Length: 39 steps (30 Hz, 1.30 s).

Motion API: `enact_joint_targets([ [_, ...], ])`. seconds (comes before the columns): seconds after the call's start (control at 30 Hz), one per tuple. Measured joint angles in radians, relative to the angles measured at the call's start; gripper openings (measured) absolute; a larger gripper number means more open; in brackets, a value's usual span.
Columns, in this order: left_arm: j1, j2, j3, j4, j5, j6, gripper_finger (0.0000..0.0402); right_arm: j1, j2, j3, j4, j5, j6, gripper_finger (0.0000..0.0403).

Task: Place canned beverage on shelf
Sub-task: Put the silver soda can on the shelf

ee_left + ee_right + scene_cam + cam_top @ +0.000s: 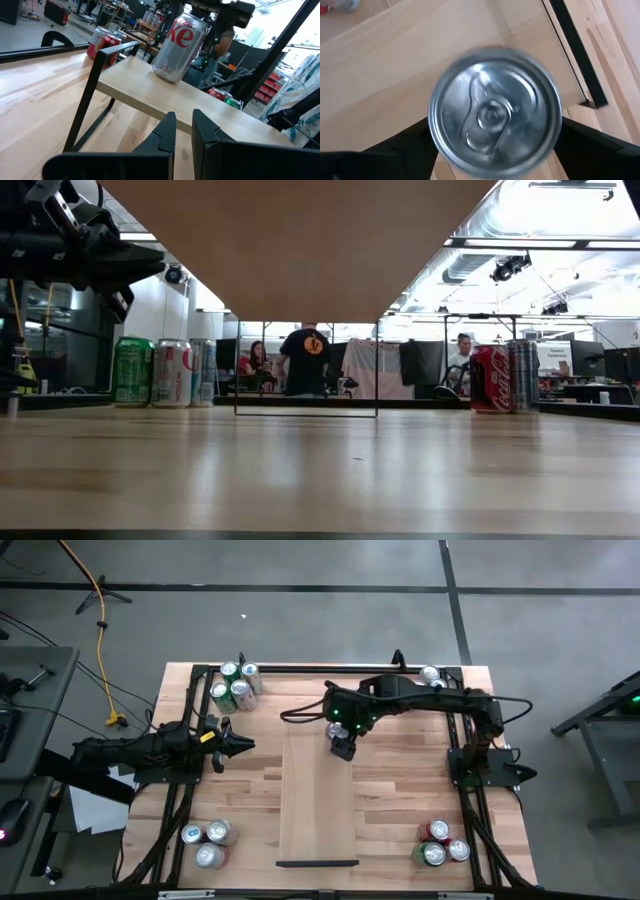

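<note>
Can (178, 47) on shelf (150, 92) (claw (338, 736) above).

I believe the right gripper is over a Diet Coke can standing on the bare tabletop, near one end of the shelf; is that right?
Not quite. The Diet Coke can stands on the shelf itself, near one end, not on the bare tabletop. The left wrist view shows its base on the raised pale board, and the right wrist view shows the right gripper directly above it, fingers spread either side.
</note>
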Motion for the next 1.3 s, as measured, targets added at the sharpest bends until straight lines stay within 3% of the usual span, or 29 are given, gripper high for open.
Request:
enact_joint_targets([
  [0.73, 0.000, 0.000, 0.000, 0.000, 0.000, 0.000, 0.0001, -0.040, -0.114, 0.004, -0.101, 0.025, -0.047, 0.0334],
  [0.93, 0.000, 0.000, 0.000, 0.000, 0.000, 0.000, 0.0001, -0.032, -0.163, 0.004, -0.210, 0.107, -0.026, 0.0334],
  [1.17, 0.000, 0.000, 0.000, 0.000, 0.000, 0.000, 0.0001, 0.006, -0.216, 0.002, -0.228, 0.129, -0.002, 0.0334],
  [1.3, 0.000, 0.000, 0.000, 0.000, 0.000, 0.000, 0.0001, 0.050, -0.268, -0.099, -0.192, 0.200, 0.033, 0.0334],
])
